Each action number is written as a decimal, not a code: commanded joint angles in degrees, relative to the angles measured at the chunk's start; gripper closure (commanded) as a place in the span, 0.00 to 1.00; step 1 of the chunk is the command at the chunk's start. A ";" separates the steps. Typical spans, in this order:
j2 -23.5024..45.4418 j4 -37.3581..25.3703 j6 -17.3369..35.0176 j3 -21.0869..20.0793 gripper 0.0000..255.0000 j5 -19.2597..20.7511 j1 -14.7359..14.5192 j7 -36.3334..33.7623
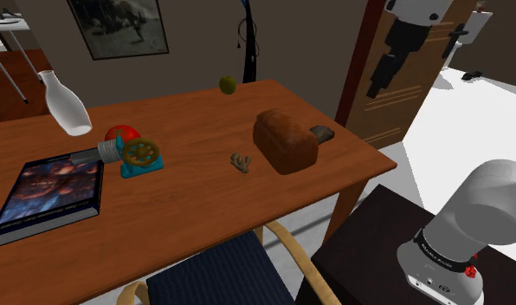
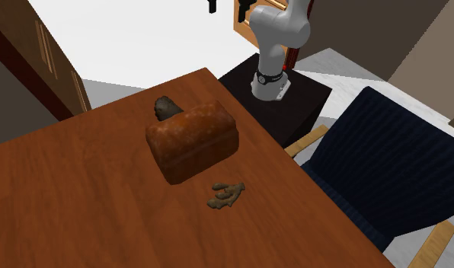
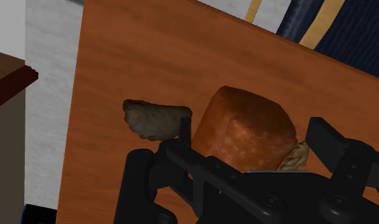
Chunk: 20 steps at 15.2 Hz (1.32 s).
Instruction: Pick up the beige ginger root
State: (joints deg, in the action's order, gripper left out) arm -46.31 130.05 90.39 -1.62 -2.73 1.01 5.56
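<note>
1. The fingers [image 3: 331,143] stand apart, empty, well above the table [image 2: 65,205].
2. The ginger [image 2: 225,195] lies flat at the second exterior view's lower middle, just beside the loaf [image 2: 193,141]. It is probably light, stiff and knobbly, so pinch its thick middle.
3. The loaf crowds one side, and a dark lump [image 2: 167,107] sits behind it.

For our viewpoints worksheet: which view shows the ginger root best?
The second exterior view: the ginger root lies whole, close and unobstructed. The shoulder view shows it small; the wrist view, just a sliver beside the bread loaf.
</note>
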 commanded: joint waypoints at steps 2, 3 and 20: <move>1.24 0.38 1.59 -0.63 0.00 -0.39 -0.22 -0.48; 2.53 0.68 3.17 -1.27 0.00 -0.76 -0.42 -0.96; 31.97 -5.43 26.31 -11.60 0.00 -1.87 -2.87 -9.61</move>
State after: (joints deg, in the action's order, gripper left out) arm -16.38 125.57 115.60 -12.66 -4.86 -1.76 -3.45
